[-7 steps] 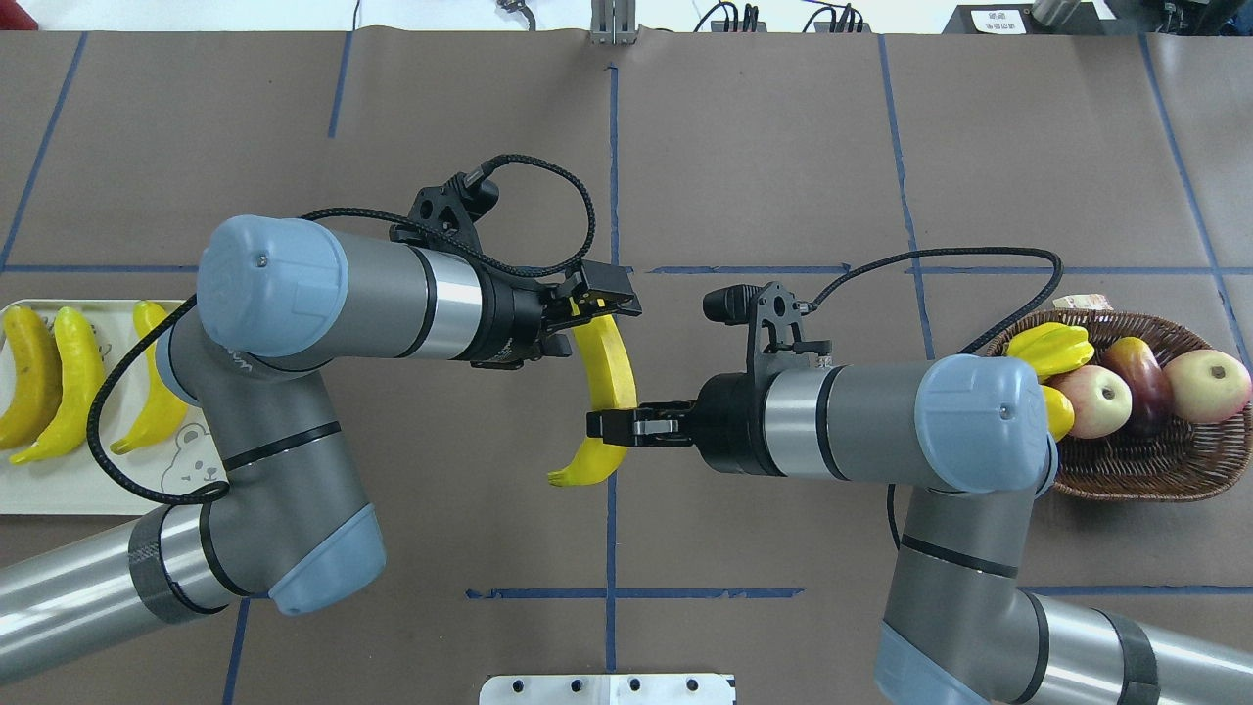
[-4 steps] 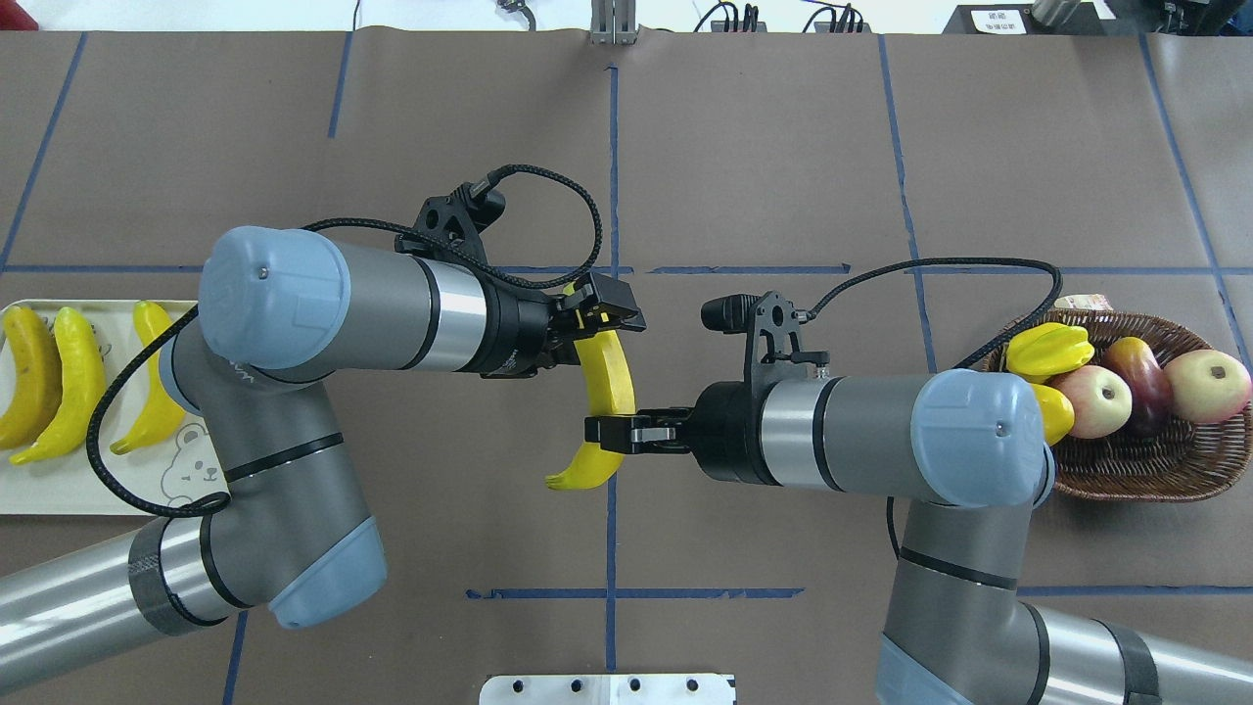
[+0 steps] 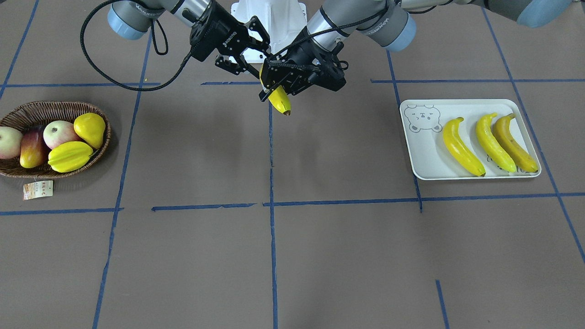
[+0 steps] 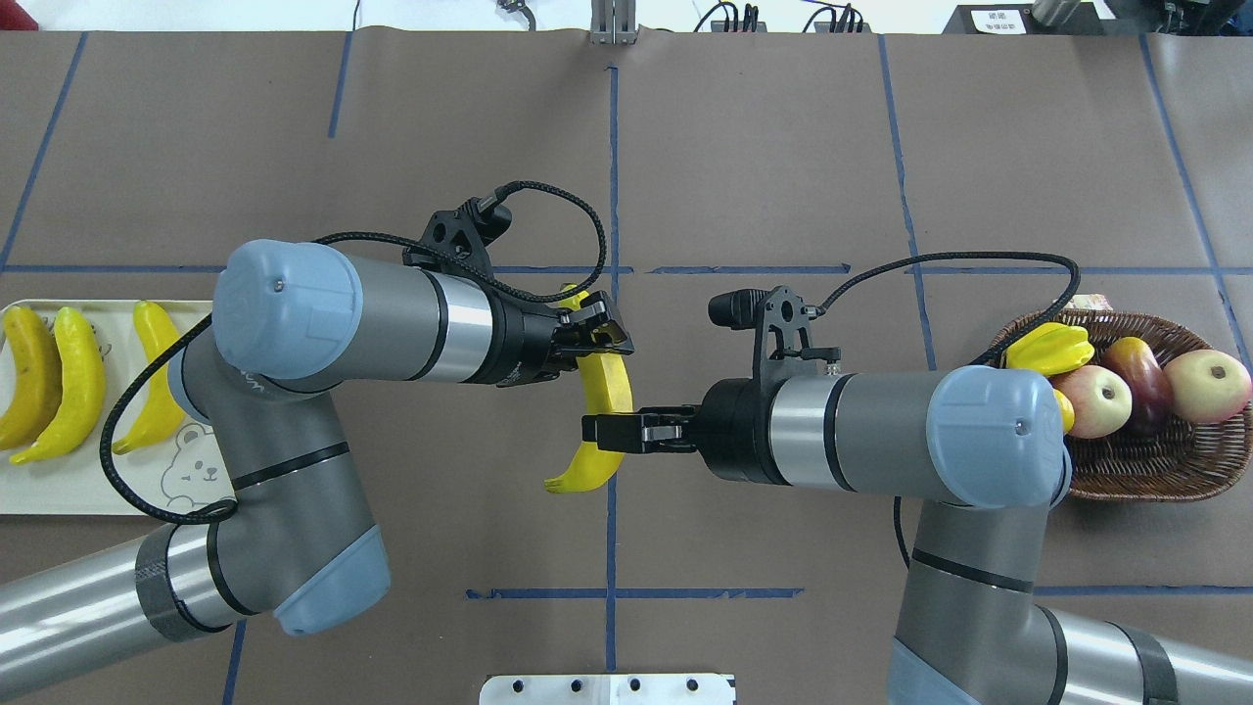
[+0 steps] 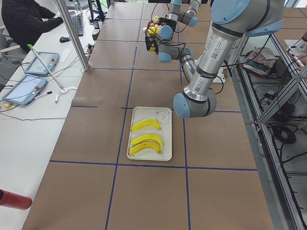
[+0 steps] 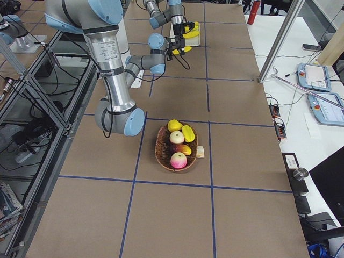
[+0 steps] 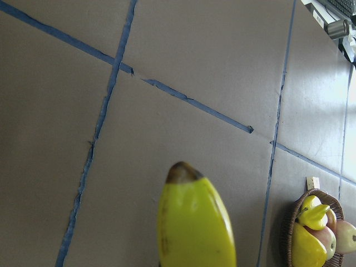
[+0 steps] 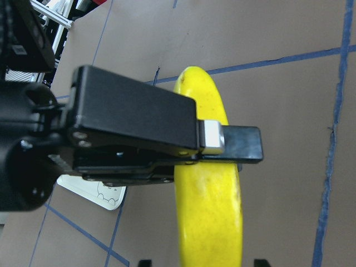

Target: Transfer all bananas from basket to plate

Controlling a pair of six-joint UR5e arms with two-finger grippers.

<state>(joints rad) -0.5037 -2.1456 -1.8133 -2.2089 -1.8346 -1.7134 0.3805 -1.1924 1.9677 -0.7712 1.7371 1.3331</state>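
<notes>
Basket (image 3: 45, 105) holds apples (image 3: 57, 132), a starfruit (image 3: 68, 156), a pear (image 3: 91, 129) and one reddish fruit (image 3: 31, 153). Three bananas (image 3: 461, 146) lie side by side on the plate (image 3: 425, 157). The fourth banana (image 4: 607, 382) is up over mid-table, with the left gripper (image 4: 599, 338) clamped near one end. The overhead view hides it, but the right wrist cam shows the right gripper (image 4: 602, 431) spread wide, clear of the peel.

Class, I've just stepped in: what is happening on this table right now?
A mid-air handover over the table's middle. The left gripper is clamped on one end of the last banana, while the right gripper sits around its middle, fingertips seemingly clear of it. Three bananas lie on the plate; the basket holds only other fruit.
</notes>
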